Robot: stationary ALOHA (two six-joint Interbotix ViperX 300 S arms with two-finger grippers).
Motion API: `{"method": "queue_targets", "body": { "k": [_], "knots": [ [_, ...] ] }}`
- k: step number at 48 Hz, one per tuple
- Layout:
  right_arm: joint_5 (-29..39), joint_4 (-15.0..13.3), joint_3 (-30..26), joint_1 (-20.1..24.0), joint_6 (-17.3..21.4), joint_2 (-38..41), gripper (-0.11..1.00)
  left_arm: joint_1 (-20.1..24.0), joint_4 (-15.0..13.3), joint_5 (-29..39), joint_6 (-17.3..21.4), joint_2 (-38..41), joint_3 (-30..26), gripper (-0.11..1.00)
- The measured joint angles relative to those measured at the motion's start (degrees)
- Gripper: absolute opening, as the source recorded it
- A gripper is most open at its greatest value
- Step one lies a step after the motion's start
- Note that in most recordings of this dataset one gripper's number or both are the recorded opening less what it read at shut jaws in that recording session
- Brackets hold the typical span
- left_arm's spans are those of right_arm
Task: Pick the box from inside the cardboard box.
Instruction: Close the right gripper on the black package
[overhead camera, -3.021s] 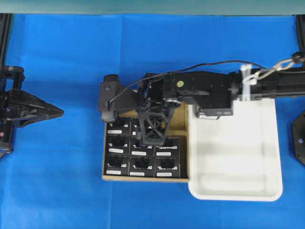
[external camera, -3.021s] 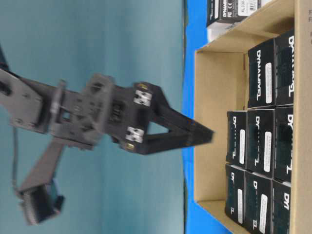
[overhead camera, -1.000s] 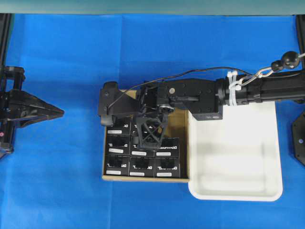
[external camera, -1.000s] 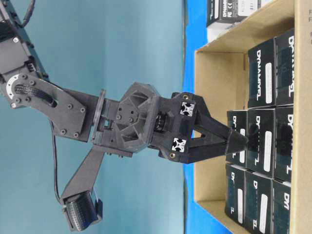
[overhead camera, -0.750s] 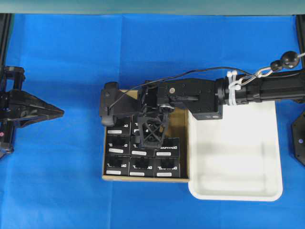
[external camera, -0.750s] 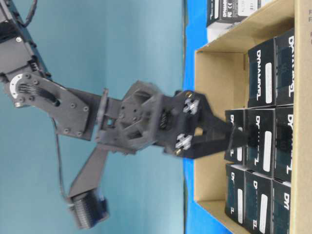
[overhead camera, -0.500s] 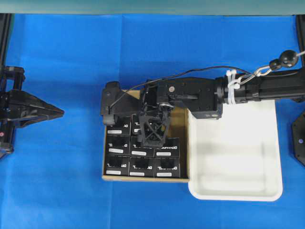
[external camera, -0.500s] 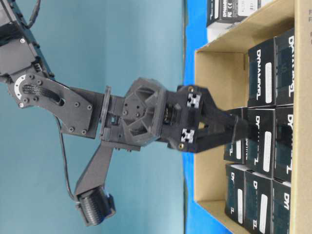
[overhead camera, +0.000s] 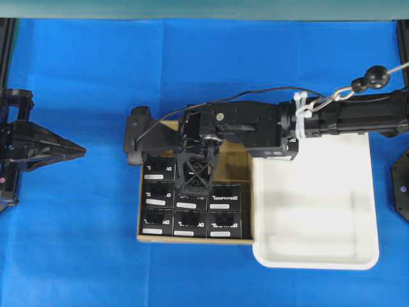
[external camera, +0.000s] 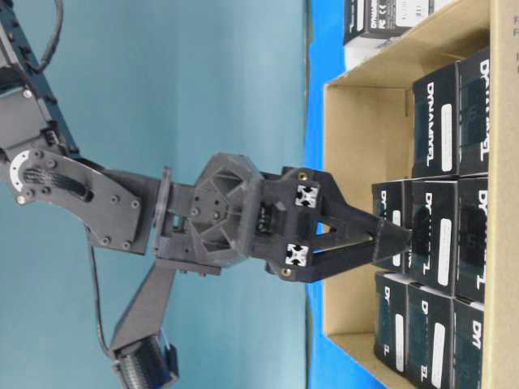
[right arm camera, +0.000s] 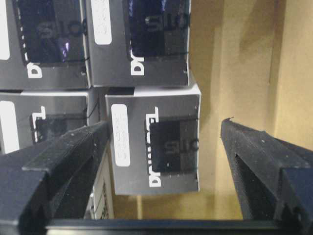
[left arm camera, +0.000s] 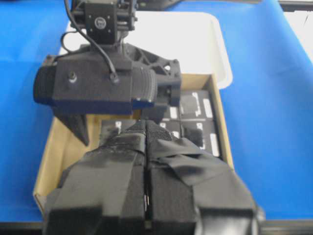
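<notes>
Box [right arm camera: 154, 142]: small black carton with white lettering and a white label strip, one of several alike packed in the cardboard box [overhead camera: 238, 161]. It sits in the top row, at the edge of the packed block, with bare brown floor on one side and a neighbouring black carton on the other.

Right gripper [right arm camera: 161, 147]: jaws spread wide, holding nothing. In the wrist view one finger [right arm camera: 63, 152] comes down on the side where the neighbouring carton lies, the other finger [right arm camera: 259, 156] over the bare floor; the box lies between them, touched by neither. The side view shows the fingertips level with the upper part of the cartons.

Key relation: the box lies straight ahead of the right gripper and between its fingers, with its lettering running along the direction of reach and its label strip facing the finger on the crowded side. That finger appears to have little room beside the neighbour, so the fit there is the likely trouble spot; closing should bring both fingers onto the two long sides.

Left gripper [overhead camera: 75, 149]: jaws pressed together, empty, parked well apart from the cardboard box. The right arm is plainly the nearer.

White tray [overhead camera: 319, 256]: just beside the cardboard box, a black carton already in it.
</notes>
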Motion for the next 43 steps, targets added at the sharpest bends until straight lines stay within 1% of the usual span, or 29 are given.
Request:
{"method": "queue_targets", "body": {
  "k": [7,15,23,28,43],
  "knots": [
    [-0.6,0.0,0.6,-0.2,0.0,0.3,0.92,0.0,-0.1,0.0,0.0,-0.1,0.0,-0.06],
    [-1.5,0.0,2.4,-1.9,0.0,-0.2,0.92,0.0,0.0,0.0,0.0,0.0,0.0,-0.06],
    [-1.9,0.0,3.0,-3.8,-1.3,-0.4,0.92,0.0,0.0,0.0,0.0,0.0,0.0,-0.06],
    [-2.2,0.0,2.9,-3.6,-2.4,-0.4,0.92,0.0,0.0,0.0,0.0,0.0,0.0,-0.06],
    [-2.9,0.0,3.0,-2.9,-2.5,-0.4,0.93,0.0,0.0,0.0,0.0,0.0,0.0,-0.06]
  ]
}}
